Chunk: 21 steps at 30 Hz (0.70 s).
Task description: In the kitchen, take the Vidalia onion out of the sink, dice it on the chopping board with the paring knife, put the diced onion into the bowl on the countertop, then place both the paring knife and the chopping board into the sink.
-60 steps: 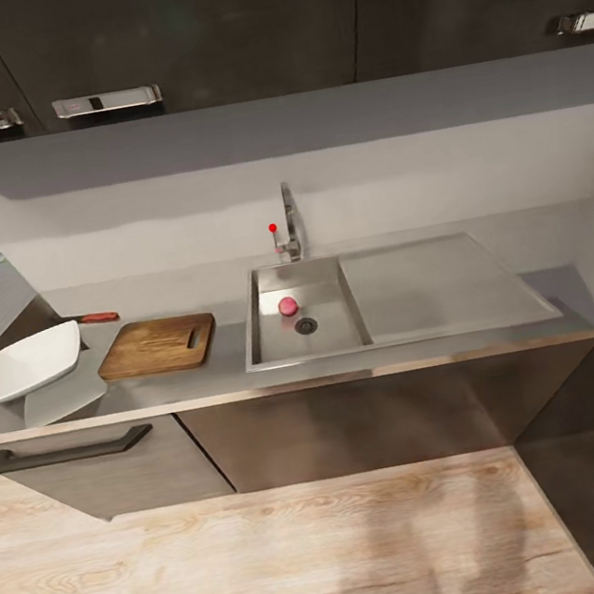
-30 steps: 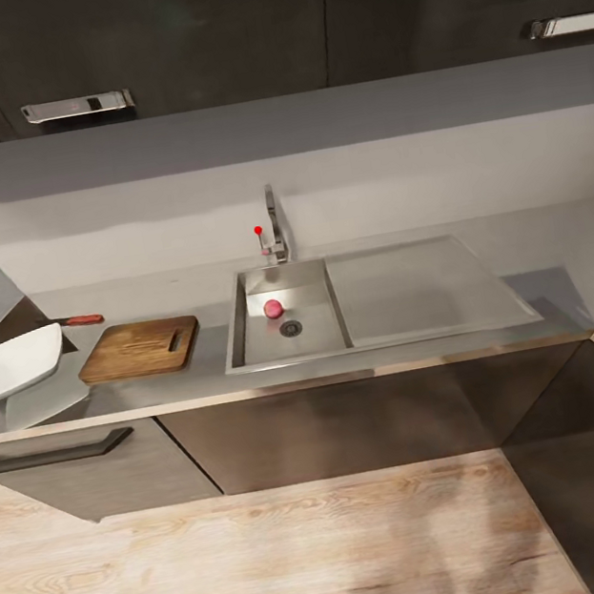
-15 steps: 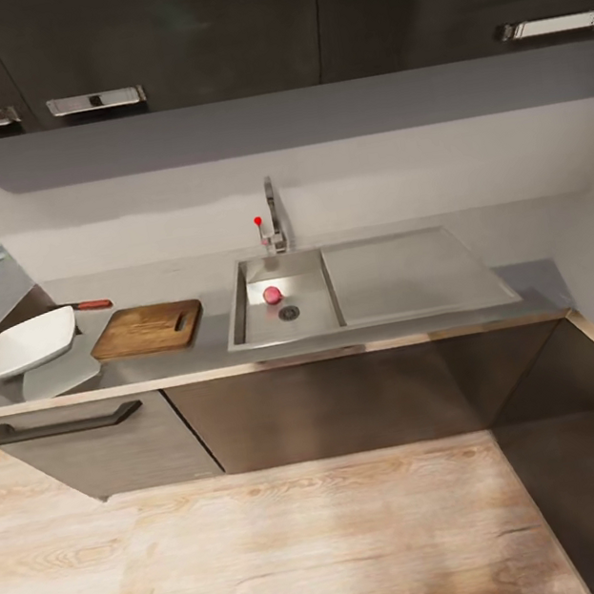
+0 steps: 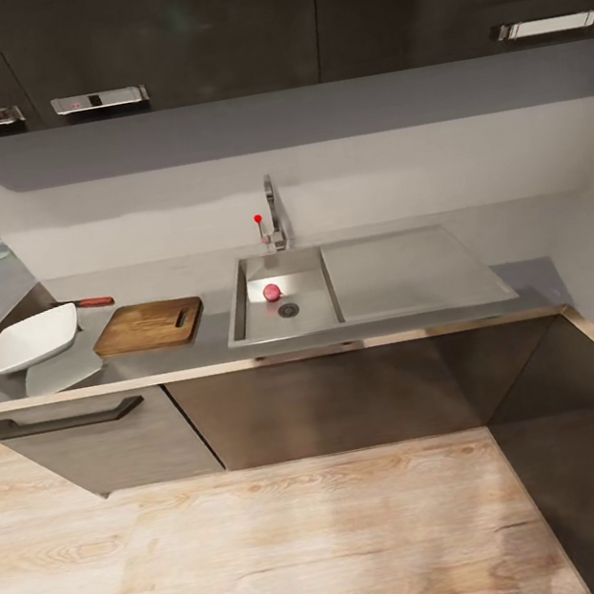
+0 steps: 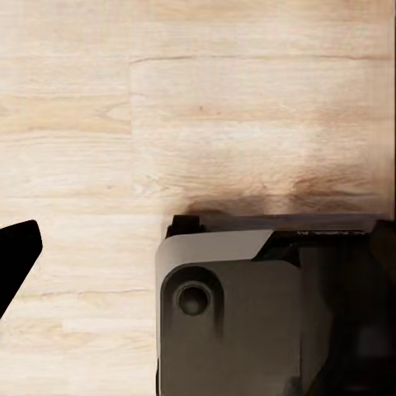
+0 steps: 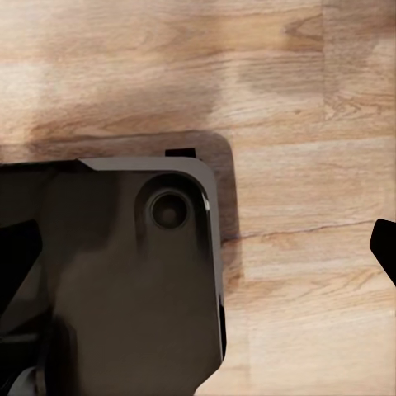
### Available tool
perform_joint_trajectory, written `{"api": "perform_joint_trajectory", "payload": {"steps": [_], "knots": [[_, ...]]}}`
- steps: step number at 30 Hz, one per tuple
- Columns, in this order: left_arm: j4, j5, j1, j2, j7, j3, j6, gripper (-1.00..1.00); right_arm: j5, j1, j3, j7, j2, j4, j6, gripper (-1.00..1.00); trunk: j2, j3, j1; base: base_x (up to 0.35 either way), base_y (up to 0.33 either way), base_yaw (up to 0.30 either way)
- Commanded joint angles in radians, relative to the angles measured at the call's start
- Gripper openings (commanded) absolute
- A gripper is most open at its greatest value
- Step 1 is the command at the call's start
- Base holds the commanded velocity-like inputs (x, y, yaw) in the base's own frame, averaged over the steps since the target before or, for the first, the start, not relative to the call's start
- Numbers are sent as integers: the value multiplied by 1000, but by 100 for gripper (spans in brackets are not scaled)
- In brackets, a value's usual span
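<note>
The small pinkish-red Vidalia onion (image 4: 271, 292) lies in the steel sink (image 4: 261, 324), just behind the round drain. Left of the sink on the grey countertop (image 4: 201, 357) rests the brown chopping board (image 4: 148, 326). The paring knife (image 4: 93, 302), red-handled, lies behind the white bowl (image 4: 33, 339) at the far left. Both arms hang low, far from the counter. My left gripper (image 5: 198, 247) and right gripper (image 6: 202, 252) point down at the wooden floor and my dark base; a black fingertip (image 5: 16, 252) sits at one picture edge, another fingertip (image 6: 386, 247) likewise, with nothing between the fingers.
A curved chrome faucet (image 4: 271, 206) with a tiny red knob (image 4: 258, 218) stands behind the basin, and the drainboard (image 4: 409, 273) extends to its right. A flat grey mat (image 4: 61, 373) lies under the bowl. Dark cabinets run below and above; the counter turns a corner at right.
The head view has shifted and drawn back slightly, so the counter sits a little higher in the picture. A small grey robot part now shows at the bottom edge. Nothing on the counter moved.
</note>
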Motion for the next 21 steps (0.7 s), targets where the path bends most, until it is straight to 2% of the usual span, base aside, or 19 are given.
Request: {"api": "perform_joint_trajectory", "payload": {"steps": [1, 4, 5, 6, 7, 9, 10, 13, 17, 21], "knots": [[-81, 0, -1, -5, 0, -8, 67, 100, 4, -1, -8, 7, 1, 0, -3, 100, -2, -2, 0, 0, 0, 0], [-229, -3, -10, -21, 0, -37, 168, 100, 4, -1, -8, 7, 1, 1, -3, 100, -2, -2, 0, 0, 0, 0], [-251, -3, -17, -24, 0, -44, 183, 100, 4, -1, -8, 7, 1, 1, -3, 100, -2, -2, 0, 0, 0, 0], [-304, -4, -44, -30, 1, -66, 226, 100, 4, -1, -8, 8, 1, 1, -3, 100, -2, -2, 0, 0, 0, 0], [-317, -5, -55, -32, 1, -73, 242, 100, 4, -1, -8, 8, 1, 1, -3, 100, -2, -2, 0, 0, 0, 0], [-363, -5, -107, -35, 1, -94, 320, 100, 4, -1, -8, 8, 1, 2, -4, 100, -2, -2, 0, 0, 0, 0], [-372, -5, -120, -35, 1, -97, 339, 100, 4, -1, -8, 8, 1, 2, -4, 100, -2, -2, 0, 0, 0, 0], [-435, -5, -192, -40, 0, -110, 451, 100, 4, -1, -8, 8, 1, 3, -7, 100, -2, -2, 0, 0, 0, 0], [-496, -4, -283, -57, 0, -141, 541, 100, 4, -1, -8, 8, 1, 3, -7, 100, -2, -2, 0, 0, 0, 0], [-506, -4, -352, -68, 0, -148, 589, 100, 4, -1, -8, 8, 1, 3, -7, 100, -2, -2, 0, 0, 0, 0]]}}
